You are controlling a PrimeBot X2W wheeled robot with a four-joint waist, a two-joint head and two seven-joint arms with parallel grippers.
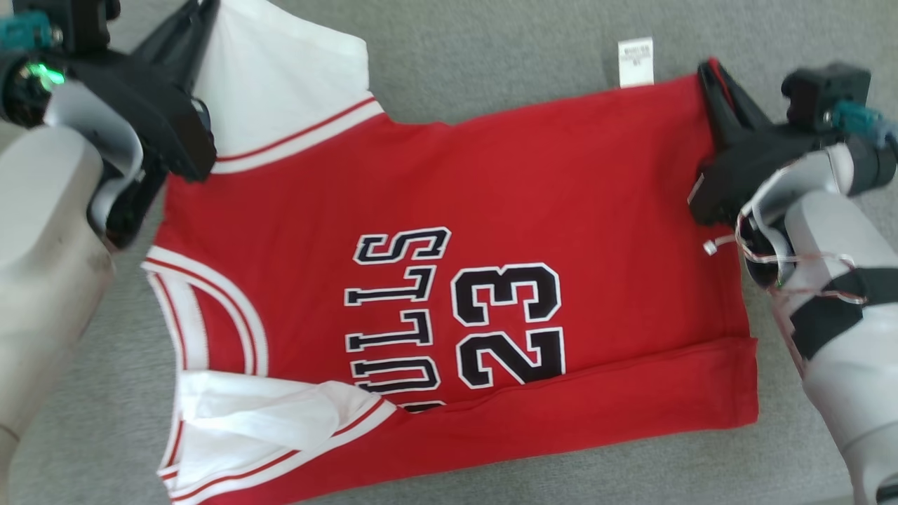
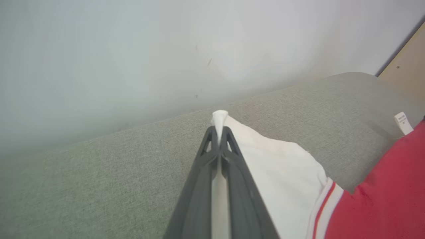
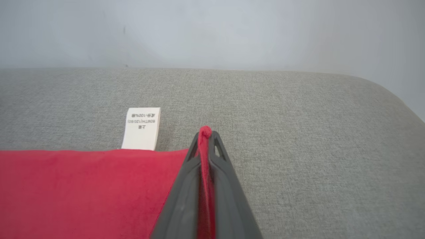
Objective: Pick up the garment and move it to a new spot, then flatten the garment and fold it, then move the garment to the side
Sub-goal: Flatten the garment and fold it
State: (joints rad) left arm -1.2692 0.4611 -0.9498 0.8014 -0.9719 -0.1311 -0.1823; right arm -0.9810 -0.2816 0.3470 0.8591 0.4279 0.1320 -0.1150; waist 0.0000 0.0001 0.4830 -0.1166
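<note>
**A:** Where is the garment right now?

**B:** The red Bulls jersey (image 1: 491,210) lies spread on the grey cushion (image 1: 491,42), neck toward 9 o'clock and hem toward 3. The strip (image 1: 596,396) along its 6 o'clock edge is already turned up over the front.

**A:** And the claws?

**B:** Both are clamped on cloth. The left claw (image 2: 219,131) pinches the tip of the white sleeve (image 1: 280,77) at 11 o'clock, and a nub of white pokes out past its fingertips. The right claw (image 3: 206,132) is closed on the red hem corner at 2 o'clock, just beside the care label (image 3: 141,127).

**A:** So the far side folds over next?

**B:** That is my reading. Raise both claws together, only enough for the cloth to clear the cushion, and keep the far edge taut between them. Carry it toward 6 o'clock at one pace so the edge lands parallel to the near fold.

**A:** What could spoil it?

**B:** The left grip holds only the sleeve tip, so the sleeve may stretch while the body lags. Both pinches are thin, and a jerk could pull them free. Lower the cloth fully before letting go.
</note>
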